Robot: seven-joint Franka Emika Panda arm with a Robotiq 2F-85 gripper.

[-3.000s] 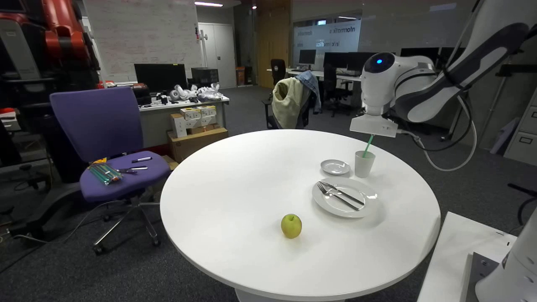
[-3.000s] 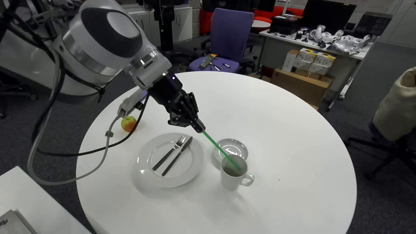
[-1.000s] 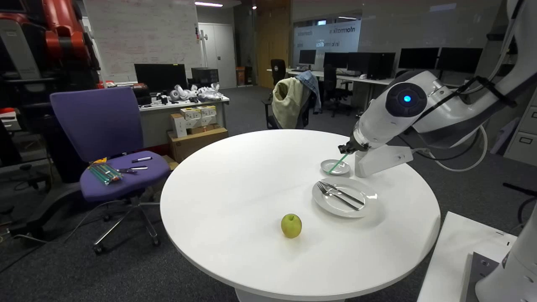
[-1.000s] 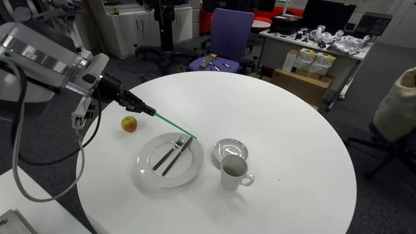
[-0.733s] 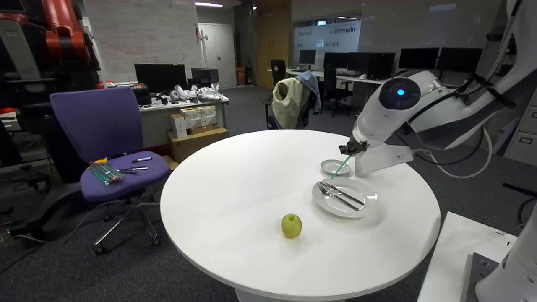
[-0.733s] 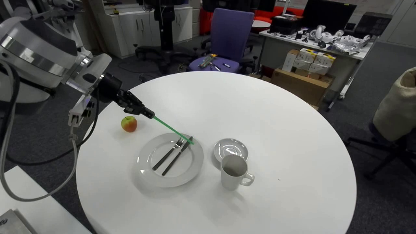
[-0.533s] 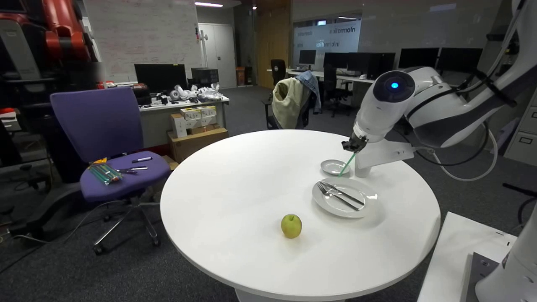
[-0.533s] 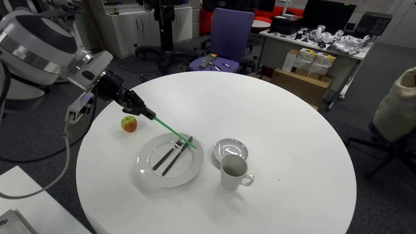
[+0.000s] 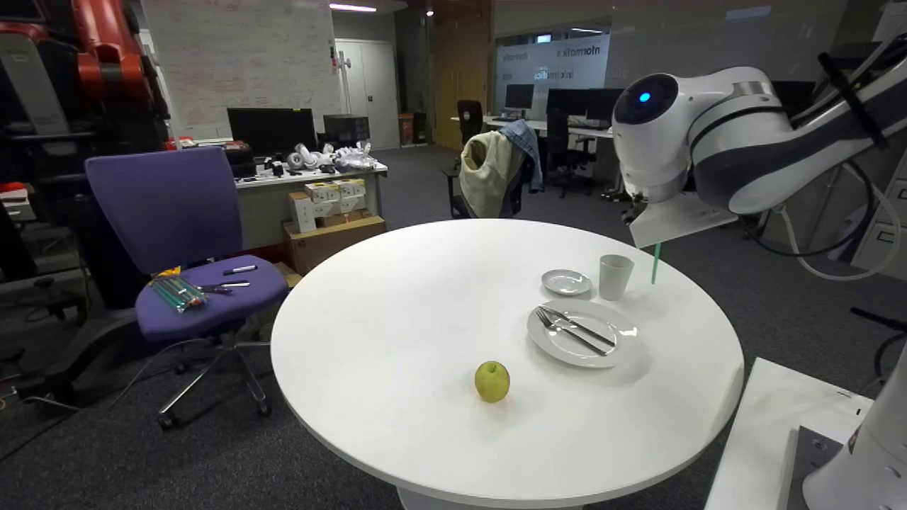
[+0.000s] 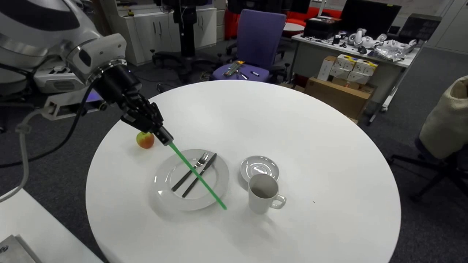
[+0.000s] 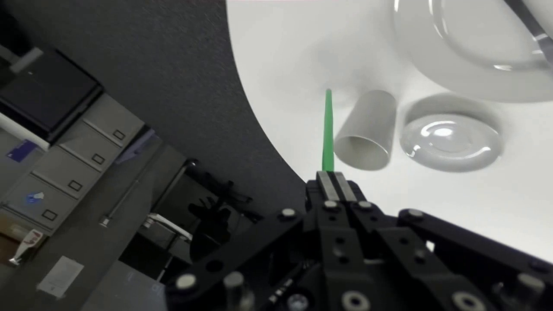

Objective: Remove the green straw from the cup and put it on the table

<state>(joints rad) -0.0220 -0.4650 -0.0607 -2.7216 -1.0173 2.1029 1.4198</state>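
One green straw [image 11: 328, 134] is pinched at one end by the claw [image 11: 332, 177], outside the cup [image 10: 261, 195]. Both cup and plate [image 10: 163, 185] are carried by the desk [image 10: 321, 153].

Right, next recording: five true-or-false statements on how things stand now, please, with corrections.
1. The claw grips the green straw. True.
2. The white cup stands upright. True.
3. The green straw's free end is inside the white cup. False: it is outside.
4. The plate under the fork and knife is larger than the saucer. True.
5. The white cup stands on the saucer. False: it stands on the table, apart from the saucer.
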